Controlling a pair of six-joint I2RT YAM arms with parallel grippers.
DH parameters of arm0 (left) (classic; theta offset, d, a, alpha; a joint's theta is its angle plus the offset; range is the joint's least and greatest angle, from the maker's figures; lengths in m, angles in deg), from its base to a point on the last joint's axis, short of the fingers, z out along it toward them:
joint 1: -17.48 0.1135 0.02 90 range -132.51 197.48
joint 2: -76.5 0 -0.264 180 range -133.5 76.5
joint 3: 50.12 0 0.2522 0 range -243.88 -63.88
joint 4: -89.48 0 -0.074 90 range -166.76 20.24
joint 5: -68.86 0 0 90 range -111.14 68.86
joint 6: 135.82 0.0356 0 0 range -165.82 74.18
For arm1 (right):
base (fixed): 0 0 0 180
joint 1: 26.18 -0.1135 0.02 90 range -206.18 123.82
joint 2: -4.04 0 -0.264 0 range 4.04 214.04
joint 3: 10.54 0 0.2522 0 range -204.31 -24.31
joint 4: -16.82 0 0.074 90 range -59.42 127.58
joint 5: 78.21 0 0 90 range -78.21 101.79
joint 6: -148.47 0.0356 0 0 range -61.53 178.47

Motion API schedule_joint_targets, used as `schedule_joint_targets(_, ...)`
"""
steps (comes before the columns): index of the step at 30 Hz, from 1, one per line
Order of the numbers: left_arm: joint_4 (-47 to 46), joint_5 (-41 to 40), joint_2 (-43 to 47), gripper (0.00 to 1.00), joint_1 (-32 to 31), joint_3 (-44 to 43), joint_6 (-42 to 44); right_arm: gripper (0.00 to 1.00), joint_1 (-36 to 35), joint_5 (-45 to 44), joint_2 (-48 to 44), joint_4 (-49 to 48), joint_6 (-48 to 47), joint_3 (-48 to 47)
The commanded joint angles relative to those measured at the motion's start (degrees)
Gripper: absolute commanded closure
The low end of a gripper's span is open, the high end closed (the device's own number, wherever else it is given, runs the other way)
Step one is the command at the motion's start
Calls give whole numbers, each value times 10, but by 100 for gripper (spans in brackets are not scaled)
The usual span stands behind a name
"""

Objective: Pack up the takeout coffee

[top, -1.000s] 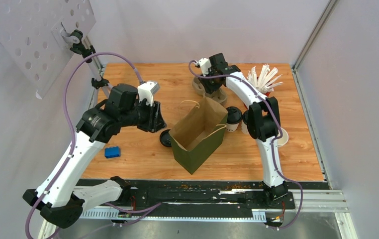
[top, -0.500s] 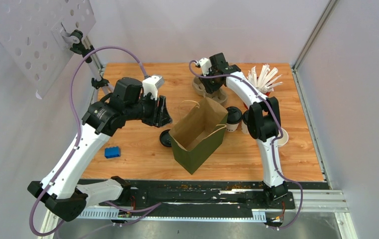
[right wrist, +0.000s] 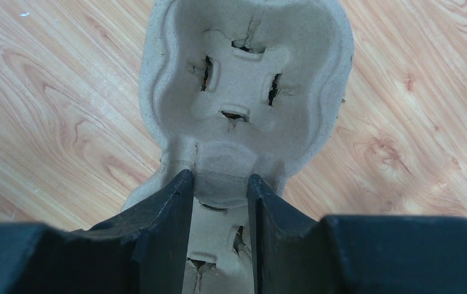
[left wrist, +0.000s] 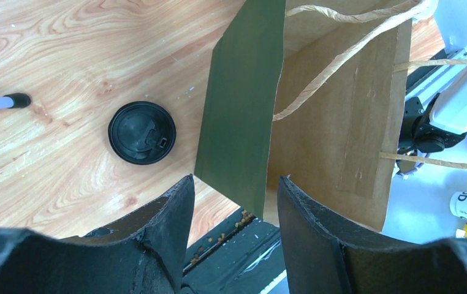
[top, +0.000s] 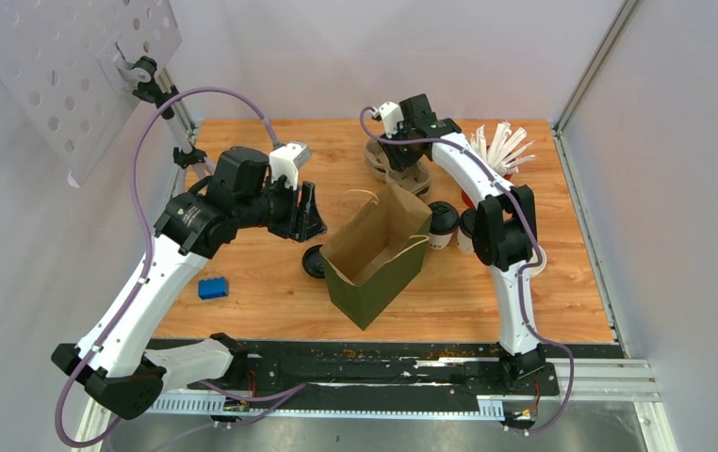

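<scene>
Blue block [top: 212,287]: lay on the table [top: 270,301] far left, well apart from the work; you could ignore it
Left gripper [left wrist: 234,184]: your jaws were spread with nothing between the pads, hovering just beside the bag's left wall
Loose black lid [left wrist: 141,132]: flat on the wood just left of the bag; you needed to keep the left fingers off it
Paper bag [top: 374,250]: stood open and tilted, handles up; judged light and easy to tip, so you would do well to steady its rim with the left side before anything goes in
Right gripper [right wrist: 220,177]: your jaws pinched the middle ridge of the pulp carrier [right wrist: 246,79], behind the bag
Step in hand: judged to be bringing the carrier into play; you should lift it level and slowly, since the thin pulp web could tear or twist in the pinch
Takeout coffee: one lidded cup [top: 443,224] stood just right of the bag, not yet packed; a second cup [top: 465,241] beside it was mostly hidden by your right forearm
Red stirrer cup [top: 498,151]: far right, near the right arm; watch the elbow on the swing
</scene>
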Motion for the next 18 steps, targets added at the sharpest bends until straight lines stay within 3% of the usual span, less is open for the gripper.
schedule_joint_targets(1, -9, 7, 13, 40, -1, 2, 15, 68, -4, 9, -41, -21, 5, -11)
schedule_joint_targets(9, -12, 22, 6, 38, -1, 10, 18, 67, -4, 4, -20, -17, 6, 11)
schedule_joint_targets(18, -45, 39, -8, 33, -9, 25, 22, 59, -4, 4, -8, -20, 4, 13)
